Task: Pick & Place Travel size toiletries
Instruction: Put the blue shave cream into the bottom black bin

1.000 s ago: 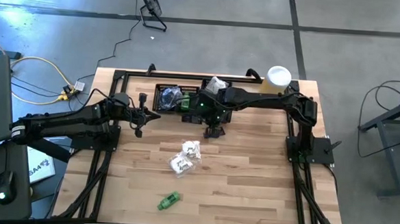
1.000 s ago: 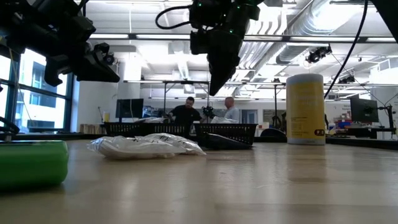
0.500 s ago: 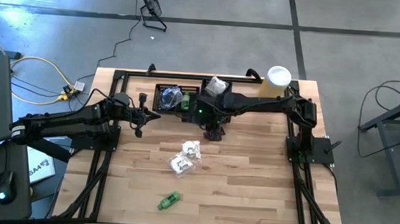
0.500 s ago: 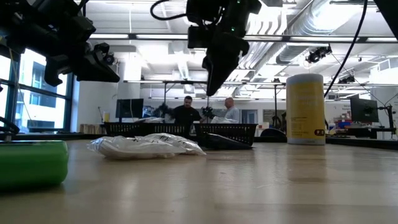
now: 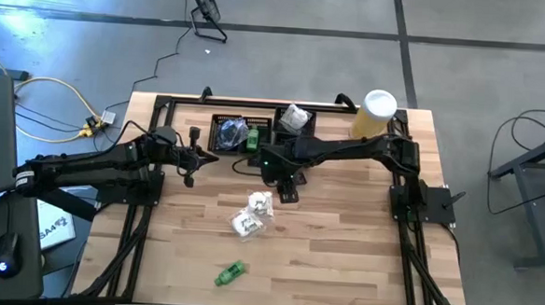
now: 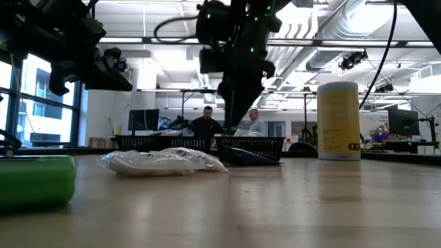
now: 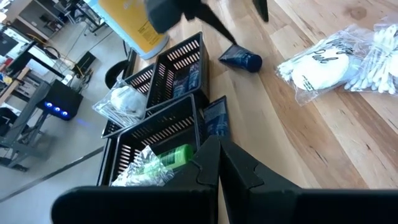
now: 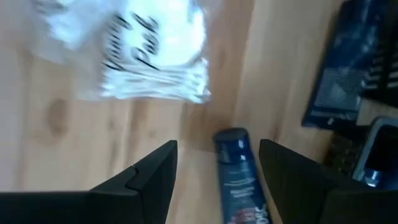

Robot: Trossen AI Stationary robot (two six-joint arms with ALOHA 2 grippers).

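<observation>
Green tube (image 5: 231, 274) lies nearest the table's front edge; white sachets (image 5: 253, 214) mid-table; right gripper (image 8: 215, 163), jaws spread, hovers over a navy tube (image 8: 238, 175) lying just beside them; left gripper (image 5: 200, 157) waits near the mesh trays (image 5: 229, 132) at the back, can't tell its jaws.

Pale wood-plank table (image 5: 342, 259), crinkly clear plastic sachets (image 5: 253, 213), black mesh trays (image 7: 168, 93), glossy navy tube (image 8: 239, 177)

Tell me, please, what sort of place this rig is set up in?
Probably an open-plan lab or workshop: exposed ceiling ducts, a polished concrete floor, and two people at benches behind the wooden table.
</observation>
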